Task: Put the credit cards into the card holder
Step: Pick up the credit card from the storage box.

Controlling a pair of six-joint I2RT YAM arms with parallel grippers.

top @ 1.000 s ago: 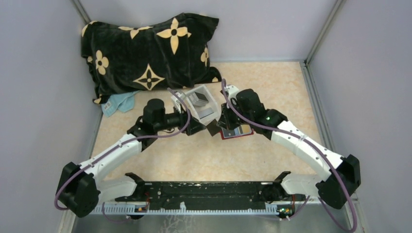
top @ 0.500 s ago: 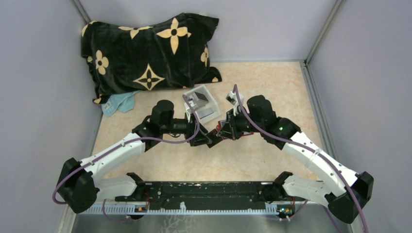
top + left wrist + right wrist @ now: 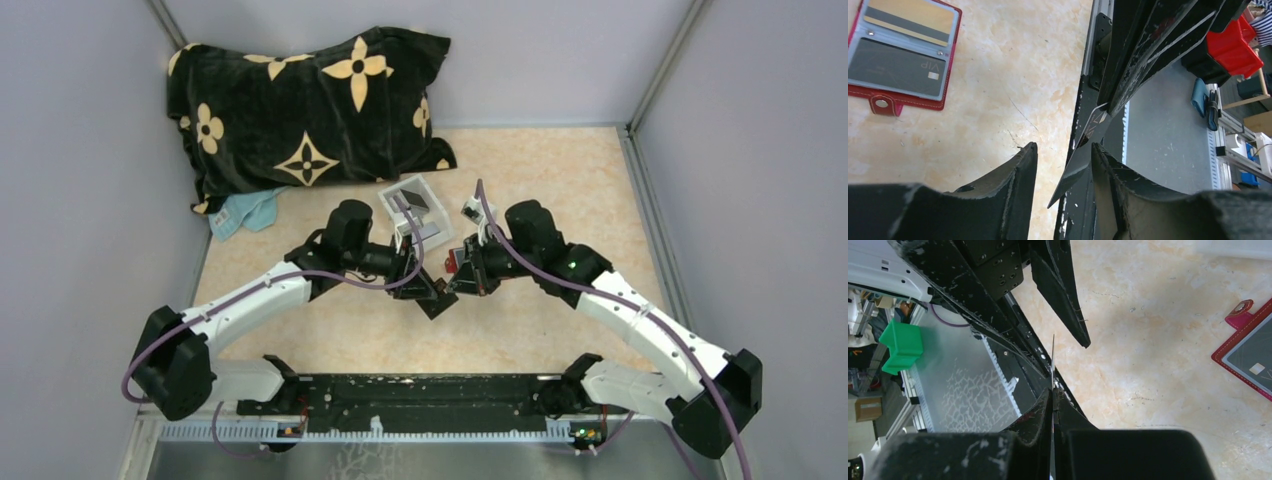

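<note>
The right hand (image 3: 1052, 392) pinches a dark card (image 3: 1079, 160) above the tabletop (image 3: 1013, 60); the left hand (image 3: 1064, 147) stands open around it. The red holder (image 3: 881, 105) lies open nearby, two cards (image 3: 898, 70) slotted.

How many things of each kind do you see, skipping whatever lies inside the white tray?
Card holder: 1
Credit cards: 3 (two in it, one in the right hand)
White tray: 1
Pillow: 1
Blue cloth: 1
Total: 7
</note>
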